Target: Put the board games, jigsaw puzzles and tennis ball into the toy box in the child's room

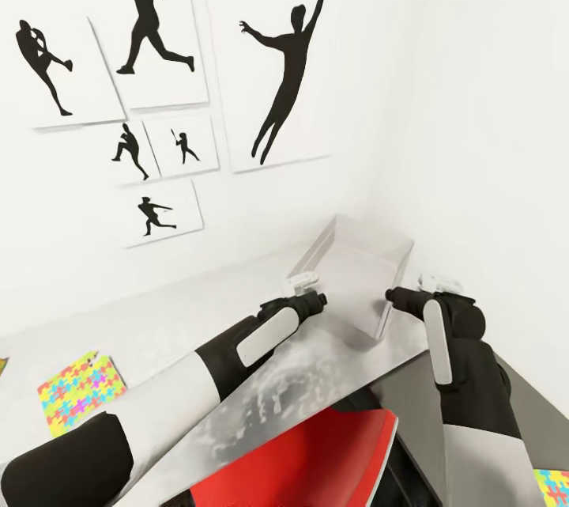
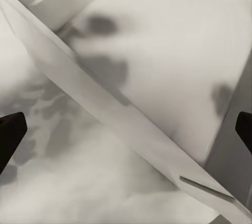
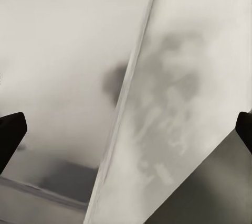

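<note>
Standing tilted in the head view: white wall with black athlete silhouettes (image 1: 150, 9) above a white-grey table (image 1: 158, 317)

Sitting on the table near the wall corner: the light grey toy box (image 1: 359, 274), its inside looking bare as far as can be seen

Reaching toward the toy box from either side: left gripper (image 1: 304, 280) hanging at its near left wall, right gripper (image 1: 438, 283) hanging by its right corner, both apparently just beside it, contact impossible to judge

Gaping wide on both arms, going by the wrist views: dark fingertips (image 2: 10, 132) of the left gripper sitting at opposite picture edges with only the toy box rim and pale table between; fingertips (image 3: 11, 129) of the right gripper likewise, jaws holding nothing

Lying flat on the table, well apart from the toy box toward the robot's left: one jigsaw puzzle (image 1: 81, 390)

Showing low at the right, off the table: a second multicoloured jigsaw puzzle corner (image 1: 552, 485)

Sitting below the table edge: a red chair (image 1: 316, 459)
</note>
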### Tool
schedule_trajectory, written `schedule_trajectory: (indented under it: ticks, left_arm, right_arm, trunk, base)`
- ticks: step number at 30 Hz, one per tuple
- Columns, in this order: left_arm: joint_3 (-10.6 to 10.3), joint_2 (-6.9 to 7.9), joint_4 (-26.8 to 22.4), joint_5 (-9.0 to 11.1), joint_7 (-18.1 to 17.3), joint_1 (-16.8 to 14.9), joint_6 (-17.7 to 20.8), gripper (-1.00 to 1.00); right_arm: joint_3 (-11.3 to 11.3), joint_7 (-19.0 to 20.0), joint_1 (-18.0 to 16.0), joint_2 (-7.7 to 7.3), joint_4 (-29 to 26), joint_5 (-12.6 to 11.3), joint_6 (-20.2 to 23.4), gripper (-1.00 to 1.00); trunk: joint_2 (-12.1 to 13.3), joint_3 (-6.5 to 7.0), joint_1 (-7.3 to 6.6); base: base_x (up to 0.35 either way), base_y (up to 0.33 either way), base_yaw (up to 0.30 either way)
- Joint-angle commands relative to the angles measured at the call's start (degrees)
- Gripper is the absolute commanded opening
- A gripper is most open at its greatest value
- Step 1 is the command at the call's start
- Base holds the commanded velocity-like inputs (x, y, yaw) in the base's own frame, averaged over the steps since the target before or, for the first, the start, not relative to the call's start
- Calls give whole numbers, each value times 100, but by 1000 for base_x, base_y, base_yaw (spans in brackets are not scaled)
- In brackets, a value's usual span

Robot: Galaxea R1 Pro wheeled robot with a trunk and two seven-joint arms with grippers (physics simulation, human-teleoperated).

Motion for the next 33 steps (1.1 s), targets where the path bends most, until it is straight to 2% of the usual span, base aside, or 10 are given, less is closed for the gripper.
schedule_trajectory:
  ticks: [1, 33]
  left_arm:
    - [-13, 0, -5, 13, 32, -8, 10, 100]
    - [-53, 0, -5, 25, 25, -7, -18, 100]
  right_arm:
    - [-6, -50, -7, 4, -20, -62, 17, 100]
    - [-4, -50, -8, 7, -80, -67, 17, 100]
  trunk:
    - [-12, -21, 3]
    - [-12, -321, 3]
  base:
    - [0, 0, 0]
    - [0, 0, 0]
